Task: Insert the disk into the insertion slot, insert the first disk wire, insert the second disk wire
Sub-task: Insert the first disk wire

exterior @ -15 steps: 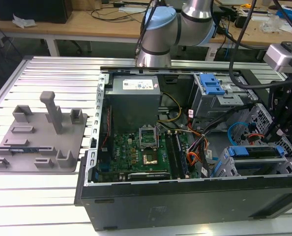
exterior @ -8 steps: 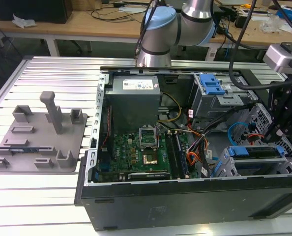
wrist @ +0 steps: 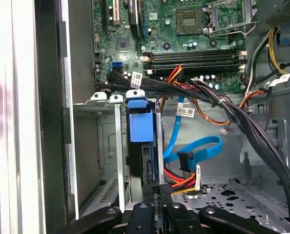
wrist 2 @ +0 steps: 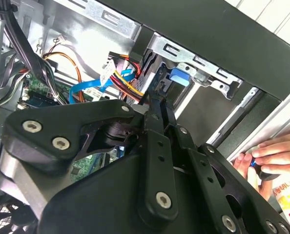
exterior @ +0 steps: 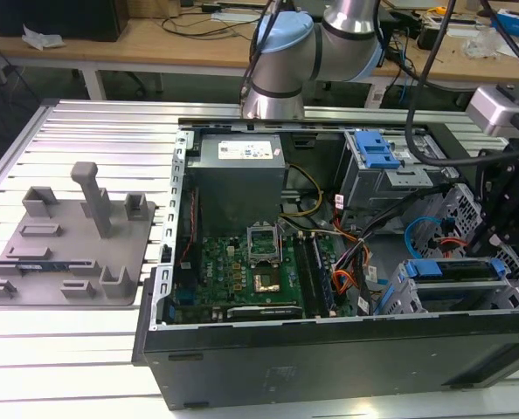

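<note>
While the blue-framed disk [wrist: 137, 127] sits in the sheet-metal insertion slot [wrist: 107, 146], the end effector [wrist: 159, 193] pinches the first disk wire [wrist: 182, 181].

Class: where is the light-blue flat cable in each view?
Exterior view: light-blue cable arcs beyond the silver cage, at the exterior view's right.
First wrist view: the cable loops beside the blue carrier.
Second wrist view: the cable runs beside red-yellow wires.
Shared landmark: the disk's blue carrier.

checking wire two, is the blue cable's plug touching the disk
Apart. First wrist view: the light-blue cable's plug hangs on its loop, clear of the disk.
</note>
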Controlling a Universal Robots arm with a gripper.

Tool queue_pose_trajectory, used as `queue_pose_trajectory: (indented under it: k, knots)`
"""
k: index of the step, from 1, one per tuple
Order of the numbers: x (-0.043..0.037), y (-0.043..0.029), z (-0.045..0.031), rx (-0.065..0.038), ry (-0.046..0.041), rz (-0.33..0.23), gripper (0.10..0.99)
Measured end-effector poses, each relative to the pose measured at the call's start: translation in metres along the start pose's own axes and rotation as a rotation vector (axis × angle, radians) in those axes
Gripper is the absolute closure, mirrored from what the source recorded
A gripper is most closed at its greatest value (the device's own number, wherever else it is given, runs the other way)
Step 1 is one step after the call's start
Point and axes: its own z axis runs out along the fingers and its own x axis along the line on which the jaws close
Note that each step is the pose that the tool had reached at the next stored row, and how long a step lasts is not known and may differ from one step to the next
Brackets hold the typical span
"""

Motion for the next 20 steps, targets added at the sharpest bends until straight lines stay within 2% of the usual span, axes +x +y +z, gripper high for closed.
queue_pose_trajectory:
  k: [20]
  knots:
    - [0.0010,-0.0003,0.0122,0.000,0.0008,0.000,0.922]
